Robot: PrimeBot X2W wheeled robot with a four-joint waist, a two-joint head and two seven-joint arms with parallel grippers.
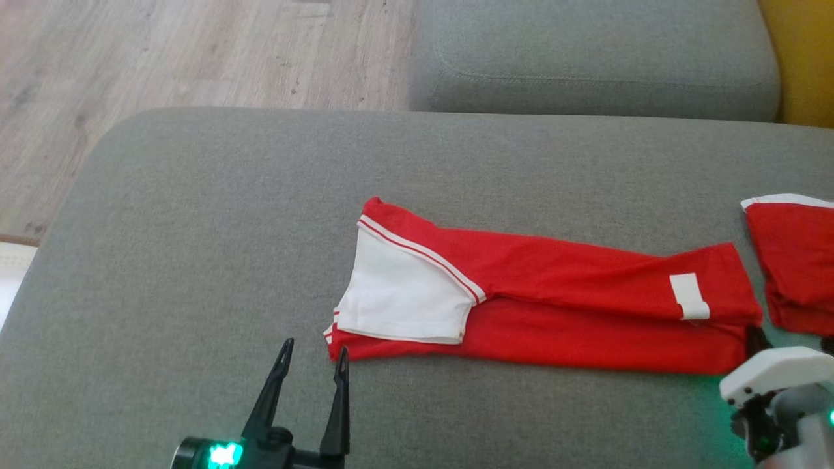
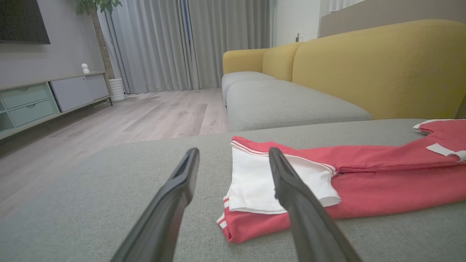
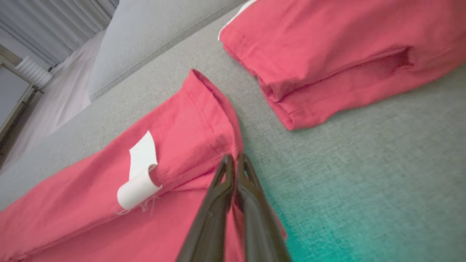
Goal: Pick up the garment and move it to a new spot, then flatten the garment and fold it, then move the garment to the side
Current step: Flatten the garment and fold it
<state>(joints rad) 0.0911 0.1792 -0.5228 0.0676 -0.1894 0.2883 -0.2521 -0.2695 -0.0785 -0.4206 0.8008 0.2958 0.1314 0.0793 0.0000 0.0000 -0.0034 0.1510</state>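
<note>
Two pincers sit low in the head view. The left pincer (image 1: 314,348), lower left, is spread wide just beside the white sleeve (image 1: 404,293) of the red garment (image 1: 554,293). The right pincer (image 1: 753,332), lower right, is pressed together, pinching the garment's other end (near a white tag (image 1: 689,294)). The garment lies long across the middle of the grey cushion (image 1: 195,260). Another red cloth (image 1: 795,260) lies at the right edge, wood floor (image 1: 163,52) at the upper left.

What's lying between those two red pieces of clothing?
Only a narrow strip of bare grey cushion lies between the long garment and the second red piece, clearest in the right wrist view.
</note>
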